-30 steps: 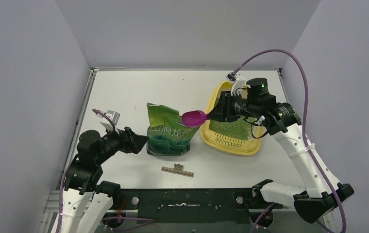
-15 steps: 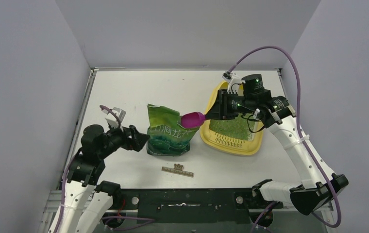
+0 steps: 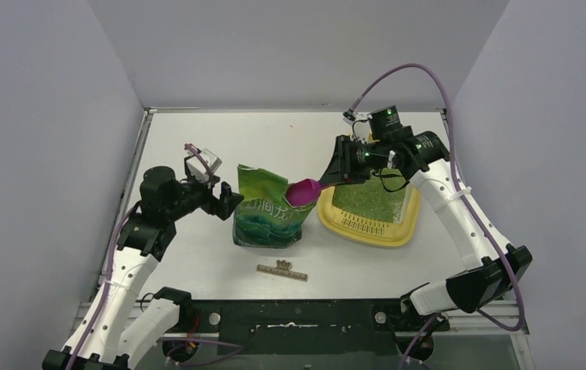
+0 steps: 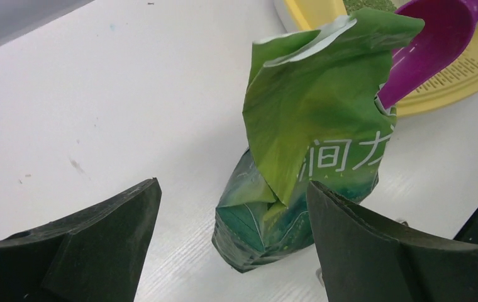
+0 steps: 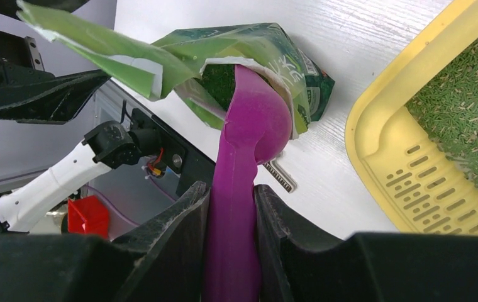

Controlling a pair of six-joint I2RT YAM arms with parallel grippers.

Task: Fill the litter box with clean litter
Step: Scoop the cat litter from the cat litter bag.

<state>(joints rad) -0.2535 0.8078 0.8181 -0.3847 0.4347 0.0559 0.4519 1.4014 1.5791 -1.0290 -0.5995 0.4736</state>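
While the right fingers [image 5: 180, 220] are clamped on the handle of the magenta scoop [image 5: 252, 126], the scoop's bowl sits in the open mouth of the green bag [image 5: 180, 50], against the dark green granules inside. From above, the scoop [image 3: 304, 190] reaches leftward from the right fingers [image 3: 339, 171] to the bag's upper right corner. The bag [image 3: 268, 212] stands upright on the white tabletop [image 3: 197, 146], its torn top flap sticking up. Just to its right lies the yellow litter box [image 3: 367, 229], with its slotted strip at the near end and a layer of light-green litter [image 3: 371, 200] spread across the floor behind that strip. The left fingers [image 3: 227, 202] are spread wide and hold nothing. They hover close to the bag's left side, and the wrist view shows the bag [image 4: 299, 157] between the left fingers [image 4: 111, 220]. A small dark strip [image 3: 282, 269] lies on the tabletop in front of the bag.
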